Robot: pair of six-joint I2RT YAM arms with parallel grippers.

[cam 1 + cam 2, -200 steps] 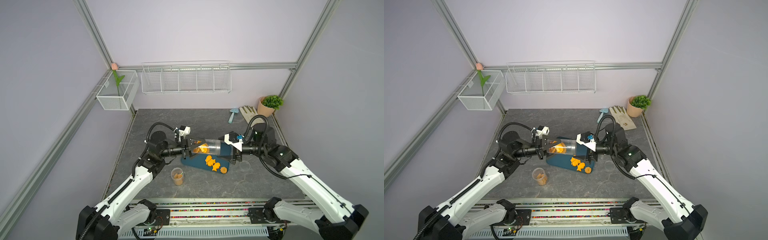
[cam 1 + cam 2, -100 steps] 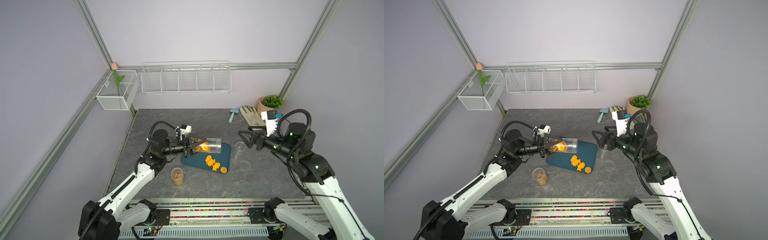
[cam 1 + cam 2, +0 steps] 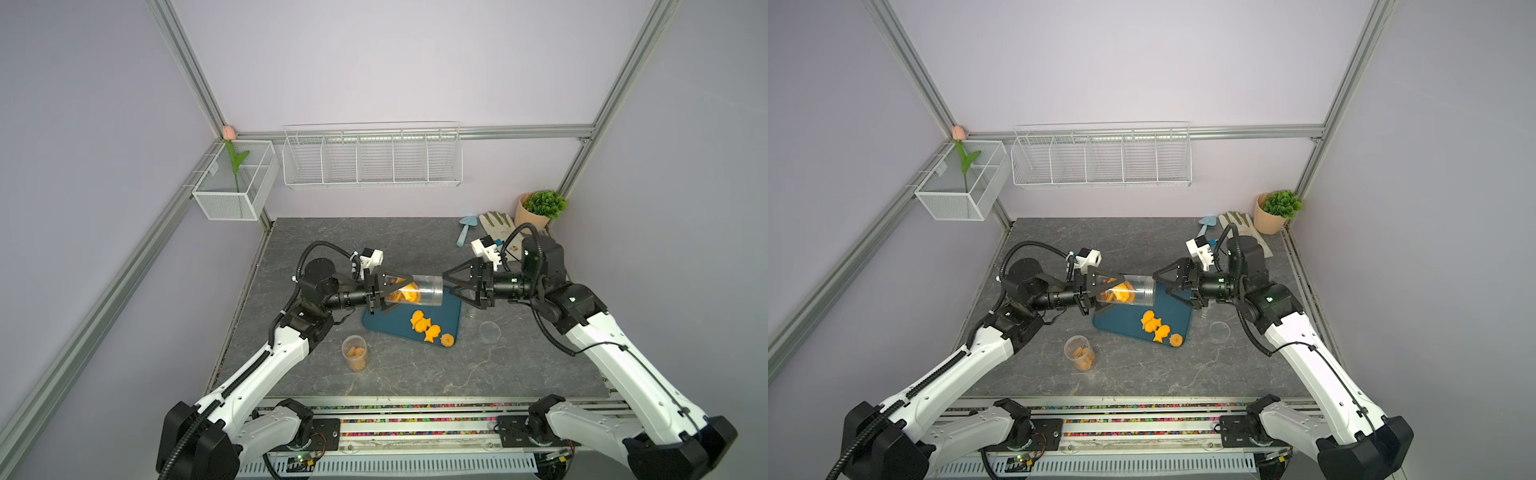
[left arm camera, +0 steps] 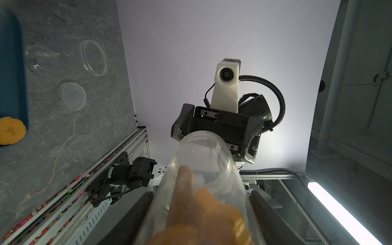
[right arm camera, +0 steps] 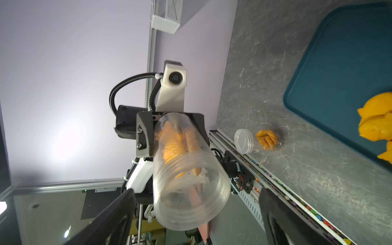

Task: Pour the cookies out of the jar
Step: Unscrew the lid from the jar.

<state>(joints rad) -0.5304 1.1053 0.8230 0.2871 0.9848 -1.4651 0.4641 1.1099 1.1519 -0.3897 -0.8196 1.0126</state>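
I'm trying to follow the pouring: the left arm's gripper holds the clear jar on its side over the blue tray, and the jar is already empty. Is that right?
Not quite: the jar is not empty. The right wrist view shows several orange cookies bunched at its closed end. The rest holds: the left gripper grips it on its side over the blue tray.

We note both arms reaching toward mid-frame in both top views, forearms level. Left gripper [image 3: 390, 293] clamped on the jar [image 3: 422, 291]; right gripper [image 3: 445, 282] facing it, jaws spread wide.
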